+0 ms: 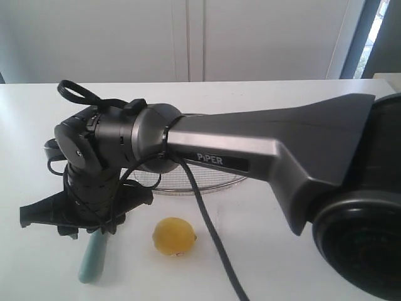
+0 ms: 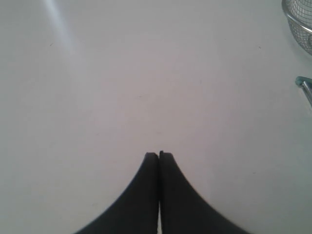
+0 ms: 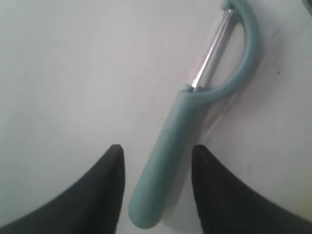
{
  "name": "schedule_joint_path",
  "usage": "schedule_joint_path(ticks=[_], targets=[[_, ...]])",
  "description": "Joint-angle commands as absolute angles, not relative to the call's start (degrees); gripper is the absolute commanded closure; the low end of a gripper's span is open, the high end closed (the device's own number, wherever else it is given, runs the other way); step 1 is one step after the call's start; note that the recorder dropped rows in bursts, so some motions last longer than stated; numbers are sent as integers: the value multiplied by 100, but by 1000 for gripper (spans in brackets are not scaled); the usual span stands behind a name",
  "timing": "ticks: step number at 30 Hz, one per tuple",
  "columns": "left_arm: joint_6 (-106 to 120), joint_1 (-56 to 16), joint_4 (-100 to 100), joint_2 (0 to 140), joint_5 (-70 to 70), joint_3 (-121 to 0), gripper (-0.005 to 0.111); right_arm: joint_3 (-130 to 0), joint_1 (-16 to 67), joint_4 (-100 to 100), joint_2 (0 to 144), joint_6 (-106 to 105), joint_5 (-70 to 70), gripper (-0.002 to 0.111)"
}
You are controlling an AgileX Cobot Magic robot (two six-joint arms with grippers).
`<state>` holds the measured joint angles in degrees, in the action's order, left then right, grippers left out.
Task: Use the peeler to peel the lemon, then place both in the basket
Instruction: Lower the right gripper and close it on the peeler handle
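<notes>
The teal-handled peeler (image 3: 168, 146) lies flat on the white table, its metal blade (image 3: 210, 53) pointing away from my right gripper (image 3: 157, 148). That gripper is open, a finger on each side of the handle with gaps showing. In the exterior view the right gripper (image 1: 94, 227) hangs over the peeler (image 1: 94, 258) at the front left. The yellow lemon (image 1: 174, 236) sits just right of it. The wire basket (image 1: 200, 185) lies behind, mostly hidden by the arm. My left gripper (image 2: 159, 155) is shut over bare table, with nothing in it.
The long grey right arm (image 1: 263, 147) stretches across the middle of the exterior view, with a black cable (image 1: 210, 232) hanging beside the lemon. In the left wrist view the basket's rim (image 2: 297, 22) and a teal tip of the peeler (image 2: 304, 84) show at one edge.
</notes>
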<state>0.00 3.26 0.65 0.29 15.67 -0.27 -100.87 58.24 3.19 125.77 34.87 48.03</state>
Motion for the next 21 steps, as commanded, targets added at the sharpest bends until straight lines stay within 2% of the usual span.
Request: schedule_joint_path(ticks=[1,10,15,18,21], targets=[[0,333,83,0,1541,0,107,-10119,5821,436,12691,3518,4715,65],[0,333,83,0,1541,0,107,-10119,5821,533,13039,3518,4738,66],[0,333,83,0,1541,0,107,-10119,5821,533,13039,3502,4789,70],[0,333,83,0,1541,0,107,-10119,5821,521,13039,3478,4913,78],[0,333,83,0,1541,0,107,-10119,5821,496,13039,3462,4968,92]])
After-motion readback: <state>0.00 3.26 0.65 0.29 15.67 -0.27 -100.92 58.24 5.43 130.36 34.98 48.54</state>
